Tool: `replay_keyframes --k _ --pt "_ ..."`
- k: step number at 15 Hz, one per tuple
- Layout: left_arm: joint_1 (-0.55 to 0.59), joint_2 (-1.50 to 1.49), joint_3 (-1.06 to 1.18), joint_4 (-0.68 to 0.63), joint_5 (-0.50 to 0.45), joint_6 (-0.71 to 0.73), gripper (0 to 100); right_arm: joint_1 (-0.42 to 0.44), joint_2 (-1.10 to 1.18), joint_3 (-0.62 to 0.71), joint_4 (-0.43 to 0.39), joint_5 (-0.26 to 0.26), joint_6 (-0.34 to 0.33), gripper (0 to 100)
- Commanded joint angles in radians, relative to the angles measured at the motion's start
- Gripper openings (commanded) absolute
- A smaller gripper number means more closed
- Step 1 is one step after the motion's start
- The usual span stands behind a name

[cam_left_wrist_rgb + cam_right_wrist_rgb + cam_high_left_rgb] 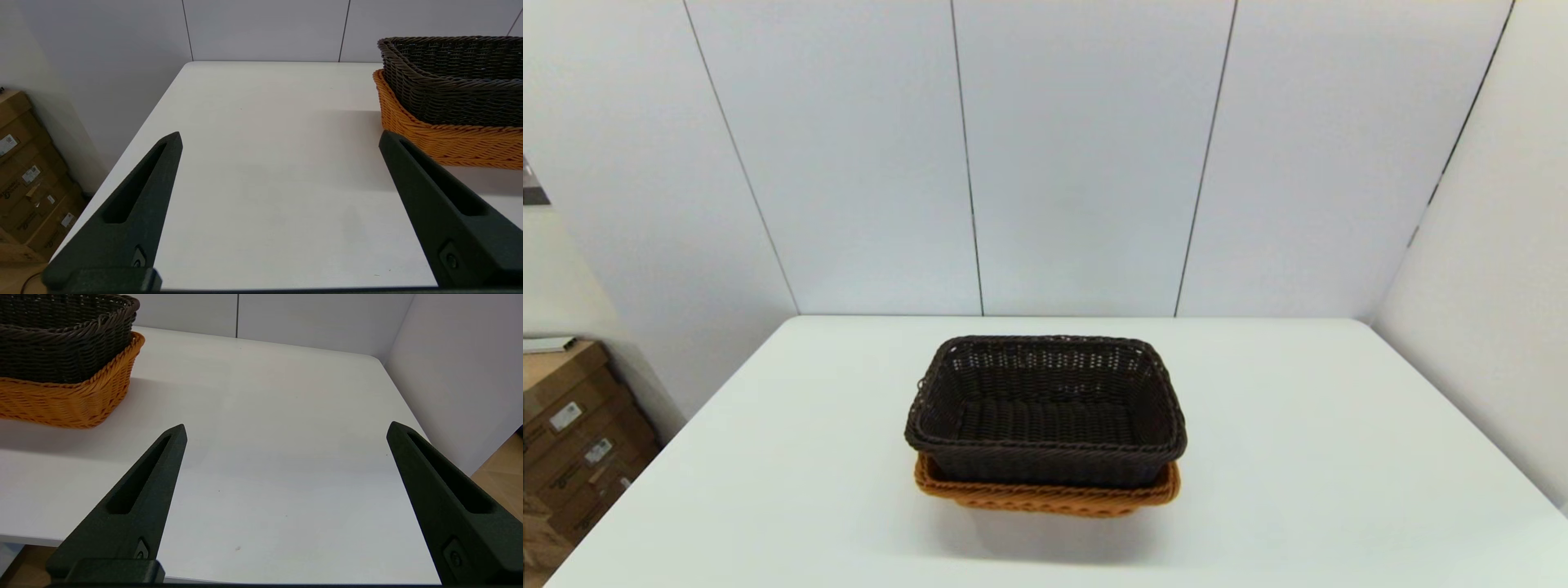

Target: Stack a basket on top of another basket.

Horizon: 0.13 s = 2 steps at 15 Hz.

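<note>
Both end effectors are hanging spread and empty off the near table edge: left end effector (280, 141), right end effector (286, 430). Dark basket (1045, 408) is sitting nested in orange basket (1045, 496) at table (1298, 457) centre. Judged light, stiff; grip braided rim.

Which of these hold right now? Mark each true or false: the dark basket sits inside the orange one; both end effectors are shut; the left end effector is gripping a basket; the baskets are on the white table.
1. The dark basket sits nested in the orange basket. True.
2. Both end effectors are shut. False: the left end effector and right end effector are both open.
3. The left end effector grips a basket. False: it holds nothing and is beside the stack.
4. The baskets rest on the white table. True.
</note>
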Motion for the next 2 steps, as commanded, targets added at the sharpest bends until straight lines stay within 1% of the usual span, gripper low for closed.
replay_keyframes --k 1,2 --pt "-0.001 0.0 0.0 0.0 0.002 0.0 100 0.0 0.0 0.0 0.0 0.0 0.0 100" --pt "0.001 0.0 0.0 0.001 0.0 0.0 100 0.0 0.0 0.0 0.0 0.0 0.0 100"
